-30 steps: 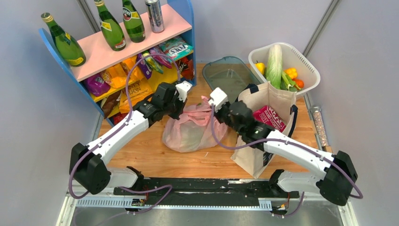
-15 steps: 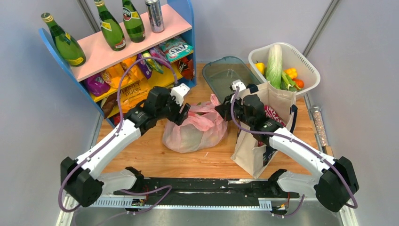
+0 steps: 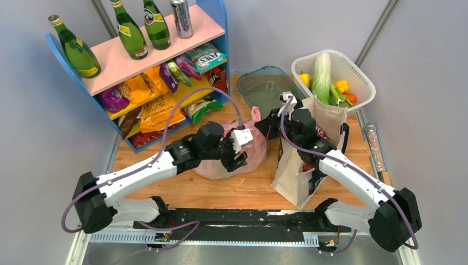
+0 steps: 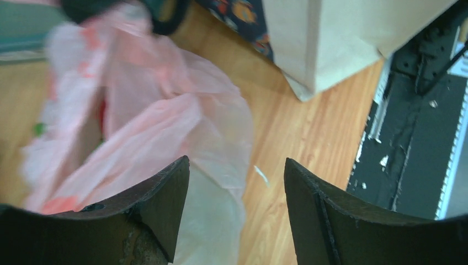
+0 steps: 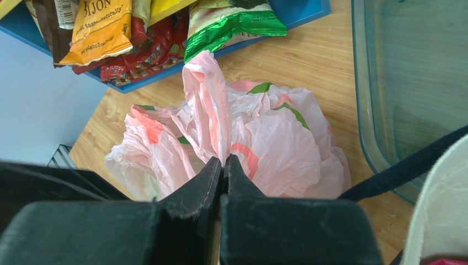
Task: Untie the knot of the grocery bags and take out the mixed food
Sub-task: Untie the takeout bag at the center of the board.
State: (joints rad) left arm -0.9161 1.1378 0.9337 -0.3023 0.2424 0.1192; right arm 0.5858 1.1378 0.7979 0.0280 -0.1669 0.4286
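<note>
The pink plastic bag (image 3: pixel 258 148) is seen on the wooden table (image 3: pixel 182 187), directly beneath the left gripper (image 3: pixel 238 157) and just in front of the right gripper (image 3: pixel 262 122). One twisted handle (image 5: pixel 207 105) of the bag is pinched between the right gripper's fully closed fingers (image 5: pixel 193 193) and stands up from them. The left gripper's fingers (image 4: pixel 160 210) are spread wide above the bag's near side, and nothing is gripped. A cream canvas tote (image 3: pixel 295 179) is stood close beside the right gripper, under its arm.
</note>
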